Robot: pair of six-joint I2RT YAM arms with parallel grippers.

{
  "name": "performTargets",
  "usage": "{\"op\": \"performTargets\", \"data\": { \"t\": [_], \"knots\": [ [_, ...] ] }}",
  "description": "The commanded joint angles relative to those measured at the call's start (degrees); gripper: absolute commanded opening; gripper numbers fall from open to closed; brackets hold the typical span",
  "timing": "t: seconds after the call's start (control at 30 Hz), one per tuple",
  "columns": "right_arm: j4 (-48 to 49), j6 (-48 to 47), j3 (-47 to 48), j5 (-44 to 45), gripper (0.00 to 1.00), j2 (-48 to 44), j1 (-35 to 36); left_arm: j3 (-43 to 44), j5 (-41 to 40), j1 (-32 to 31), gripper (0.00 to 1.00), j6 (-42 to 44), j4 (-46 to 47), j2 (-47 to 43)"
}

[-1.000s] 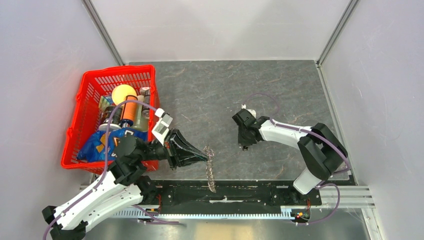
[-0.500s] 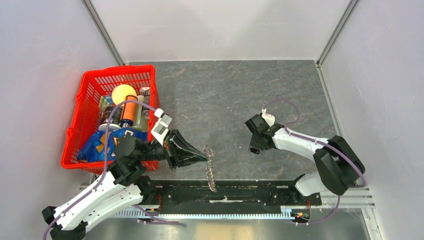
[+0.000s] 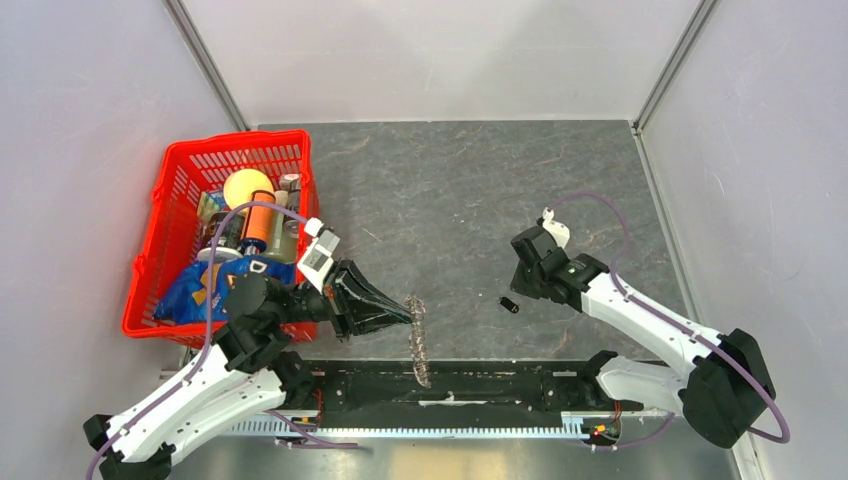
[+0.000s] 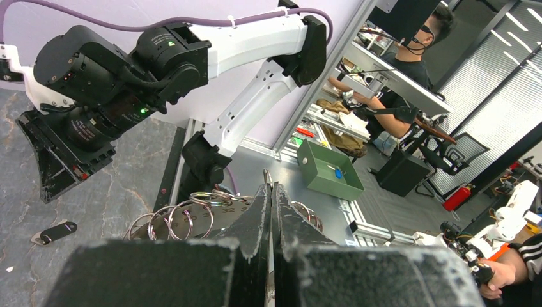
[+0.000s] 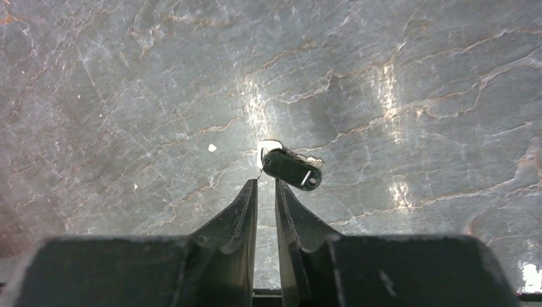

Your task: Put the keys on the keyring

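Note:
The small black-headed key [image 3: 508, 304] lies loose on the grey table; in the right wrist view it [image 5: 291, 168] is just beyond my fingertips and slightly to the right. My right gripper [image 3: 521, 291] [image 5: 265, 182] hovers over it, its jaws a narrow gap apart and empty. My left gripper [image 3: 408, 311] [image 4: 271, 188] is shut on the keyring [image 3: 419, 342], which hangs edge-on above the table's near edge. The left wrist view shows the keyring's metal loops [image 4: 185, 214], the key [image 4: 56, 232] and the right gripper [image 4: 54, 160] above it.
A red basket [image 3: 170, 170] full of groceries stands at the left, beside the left arm. The black rail [image 3: 450, 385] runs along the near edge. Grey walls close the table on the left, back and right.
My right arm has swung back to the right and its gripper has withdrawn from the centre. The key now lies exposed on the table. The left gripper and keyring have barely moved.

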Motion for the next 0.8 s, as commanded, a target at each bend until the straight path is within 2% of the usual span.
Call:
{"op": "performTargets", "data": {
  "t": [0.0, 0.1, 0.27, 0.47, 0.77],
  "knots": [
    [-1.0, 2.4, -0.1, -4.7, 0.26, -0.5, 0.2, -0.1, 0.5, -0.1, 0.02, -1.4, 3.3, -0.7],
    [1.4, 4.9, -2.5, -6.8, 0.33, 0.1, 0.5, 0.0, 0.6, -0.1, 0.02, -1.3, 3.0, -1.0],
    [4.8, 7.3, -4.3, -7.5, 0.37, 1.6, 2.5, 0.3, 0.5, -0.1, 0.02, -0.9, 2.0, -1.4],
    [5.3, 9.2, -3.3, -3.9, 0.37, 5.8, 5.9, 0.2, 0.9, -0.1, 0.02, -0.8, 1.9, -1.6],
    [5.9, 12.5, -3.3, 1.4, 0.36, 9.3, 7.2, 0.1, 1.1, -0.1, 0.02, -0.3, 0.9, -2.0]
  ]
}}
